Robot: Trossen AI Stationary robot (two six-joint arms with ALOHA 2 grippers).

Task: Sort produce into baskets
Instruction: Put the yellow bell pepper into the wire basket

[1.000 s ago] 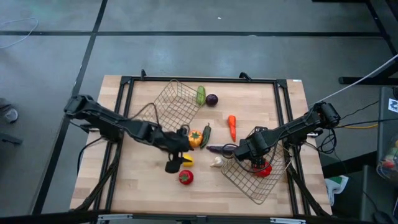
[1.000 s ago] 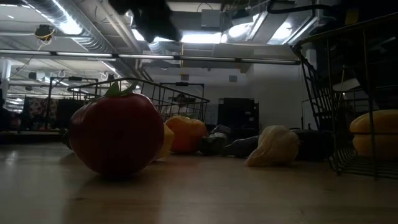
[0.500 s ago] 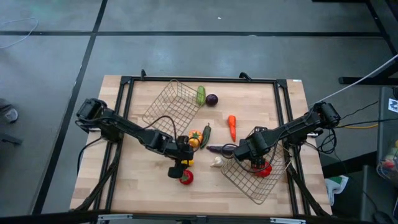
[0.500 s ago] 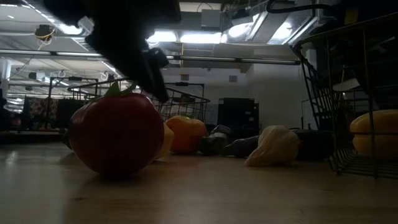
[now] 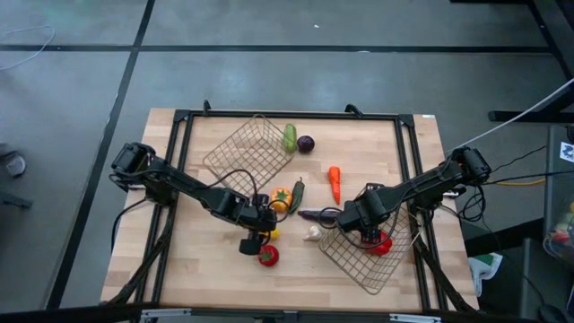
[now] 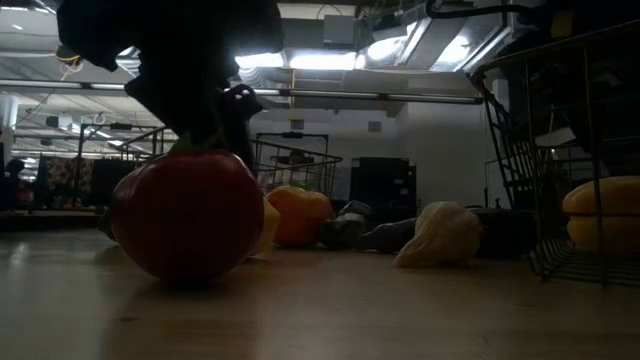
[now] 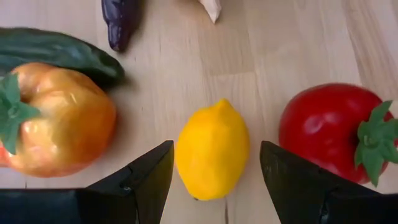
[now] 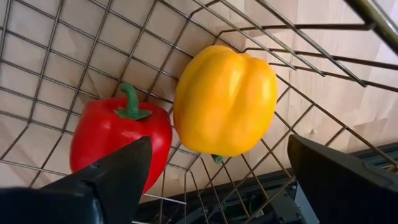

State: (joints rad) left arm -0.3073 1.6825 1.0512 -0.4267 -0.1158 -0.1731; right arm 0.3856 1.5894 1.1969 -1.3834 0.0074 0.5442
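A yellow lemon (image 7: pixel 211 152) lies on the table between a red tomato (image 7: pixel 329 134) and an orange pepper (image 7: pixel 56 127). My left gripper (image 7: pixel 214 180) is open, low over the lemon (image 5: pixel 270 233), with one finger on each side of it and a gap on both sides. My right gripper (image 8: pixel 214 180) is wide open inside the right wire basket (image 5: pixel 363 265). It hangs above a yellow pepper (image 8: pixel 225 99) and a red pepper (image 8: pixel 121 140), which lie on the basket's mesh floor. The left basket (image 5: pixel 251 152) stands at the far left of the table.
A cucumber (image 5: pixel 297 193), an aubergine (image 5: pixel 309 215) and a garlic bulb (image 5: pixel 312 233) lie mid-table. A carrot (image 5: pixel 334 182) lies beyond them. A green piece (image 5: pixel 290 136) and a purple onion (image 5: pixel 306 144) lie beside the left basket. In the low view the tomato (image 6: pixel 187 215) stands nearest.
My left gripper has come down over the lemon, next to the tomato. My right gripper has kept still in the right basket.
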